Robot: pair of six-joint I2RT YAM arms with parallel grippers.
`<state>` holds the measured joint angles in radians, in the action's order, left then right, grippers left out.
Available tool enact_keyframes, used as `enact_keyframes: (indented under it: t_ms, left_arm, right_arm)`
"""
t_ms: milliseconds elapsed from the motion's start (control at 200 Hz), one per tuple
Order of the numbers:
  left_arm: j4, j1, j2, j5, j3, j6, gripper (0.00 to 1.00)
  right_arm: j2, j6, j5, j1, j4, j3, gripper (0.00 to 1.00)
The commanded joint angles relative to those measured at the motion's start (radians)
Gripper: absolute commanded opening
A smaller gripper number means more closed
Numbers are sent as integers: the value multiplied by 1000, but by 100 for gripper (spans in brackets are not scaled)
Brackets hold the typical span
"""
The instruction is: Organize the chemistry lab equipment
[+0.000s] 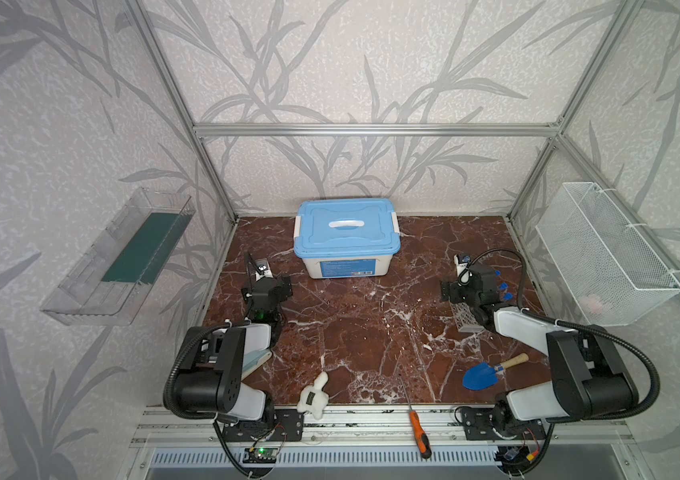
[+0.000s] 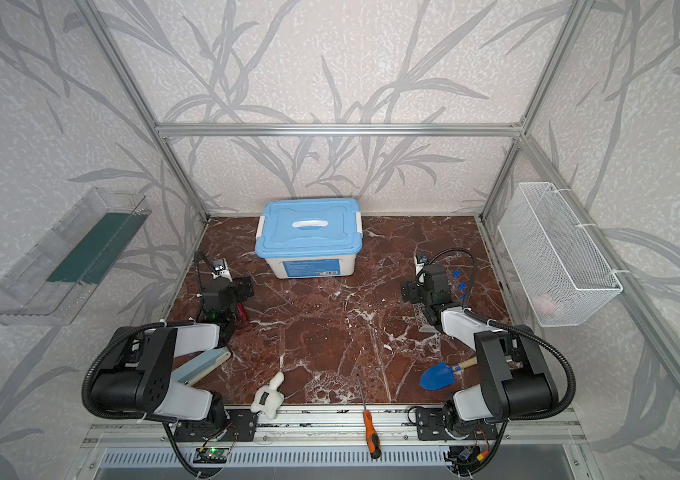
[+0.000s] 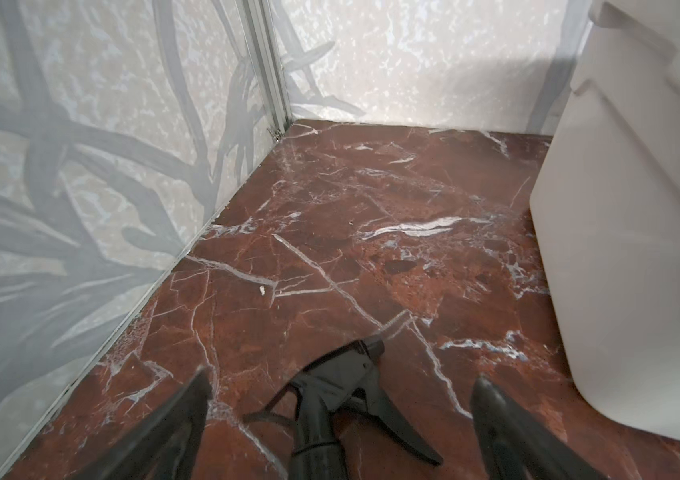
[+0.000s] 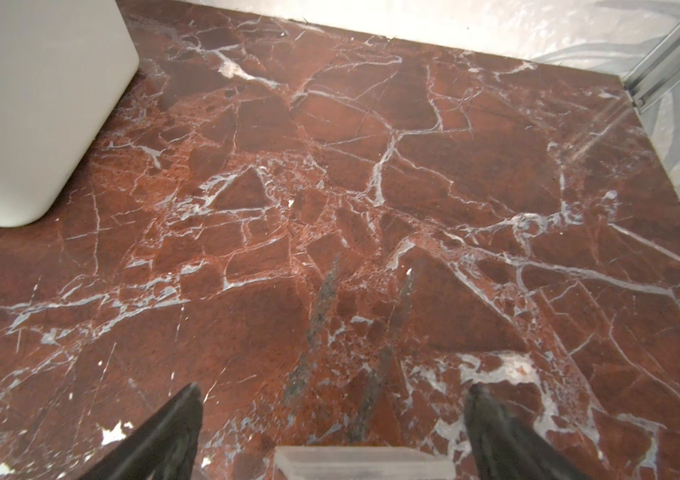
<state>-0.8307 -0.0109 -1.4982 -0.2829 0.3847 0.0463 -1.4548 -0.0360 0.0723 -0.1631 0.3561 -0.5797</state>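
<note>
Well, both of my grippers hang low over the marble table (image 1: 371, 332) with their jaws spread wide and nothing clamped. My left gripper (image 3: 342, 378) sits at the middle left in both top views. Its wrist view shows a black spray trigger (image 3: 321, 411) lying between the open fingers, neither one touching it. That is no lab gear, yet the left side is not parked but moving, with its open fingers around it.

My right gripper (image 4: 336, 388) is at the middle right, and there the task's things gather. Three blue caps (image 1: 503, 286) of the test tubes line up just right of the wrist, and the clear perforated tube rack (image 1: 466, 320) pokes out from under the forearm toward the lower left. Whether the tubes stand in the rack I cannot tell, because the arm hides it. The wrist view shows a clear edge (image 4: 365, 459) between my fingers, likely that rack. It also shows two faint grey streaks (image 4: 321, 316) on the marble that may be rods or only reflections.

Jaws this wide suit a release or a fresh approach. The blue-lidded box (image 1: 346, 239), shut at the upper middle, looks a likely home. Beaker and dish I cannot find.
</note>
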Motion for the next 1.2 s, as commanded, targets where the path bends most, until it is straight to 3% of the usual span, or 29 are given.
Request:
enact_keyframes:
  t_ms: [0, 255, 500, 670, 810, 960, 1134, 1194]
  left_arm:
    - [-174, 16, -48, 79, -46, 1, 99]
    - [-192, 27, -65, 121, -49, -5, 99]
    - [-197, 28, -66, 132, -52, -10, 99]
    - [-182, 27, -66, 137, -43, -11, 99]
    - [-166, 26, -65, 142, -38, -11, 99]
    - [-158, 25, -65, 135, -33, -6, 99]
    - [-130, 25, -65, 143, -19, -11, 99]
    - [-127, 25, -65, 146, -18, -11, 99]
  right_arm:
    - [-4, -18, 25, 11, 110, 28, 97]
    - [21, -30, 70, 23, 251, 102, 100]
    - [-62, -23, 67, 39, 373, 123, 99]
    - [-58, -25, 62, 40, 362, 120, 99]
    - [-58, -49, 8, 39, 347, 113, 100]
    - [-59, -68, -45, 40, 342, 110, 92]
    - [-38, -107, -150, 46, 262, 81, 95]
    - [-51, -94, -120, 46, 242, 58, 95]
